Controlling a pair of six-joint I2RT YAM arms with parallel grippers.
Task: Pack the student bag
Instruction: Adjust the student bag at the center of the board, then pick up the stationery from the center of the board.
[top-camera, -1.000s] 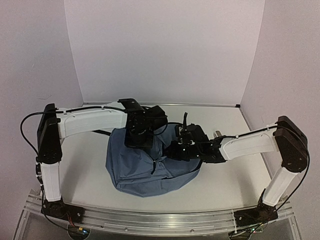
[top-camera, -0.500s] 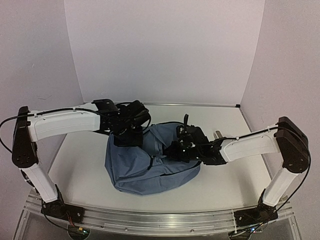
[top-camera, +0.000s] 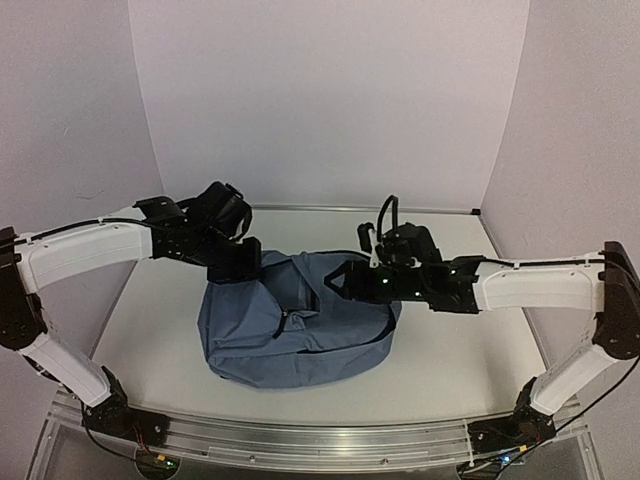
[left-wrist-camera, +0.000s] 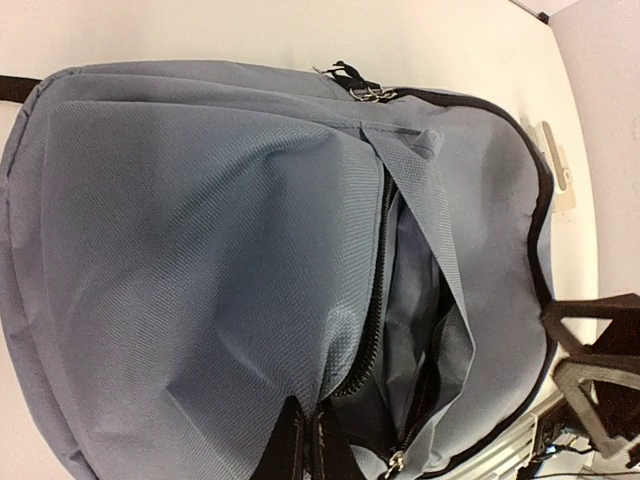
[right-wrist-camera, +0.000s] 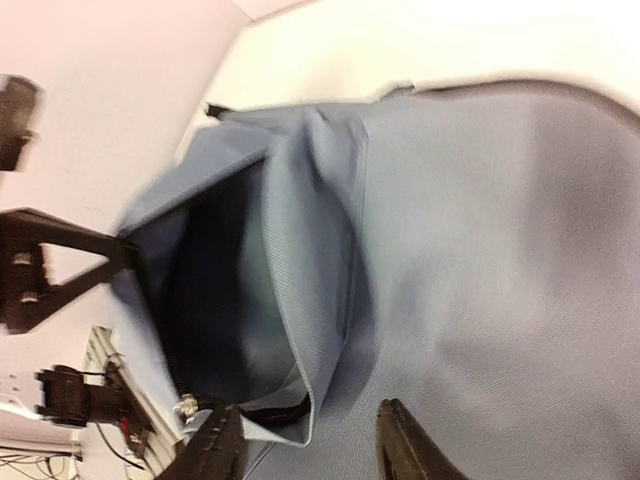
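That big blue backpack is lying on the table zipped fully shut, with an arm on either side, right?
Not quite. The backpack is unzipped, not shut: the left wrist view shows the zip gaping and dark lining inside. It does lie on the table with the left arm and right arm on either side.

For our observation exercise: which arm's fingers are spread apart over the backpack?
The right arm's fingers: they stand apart over the student bag, while the left arm's fingers are pinched shut on its zip edge.
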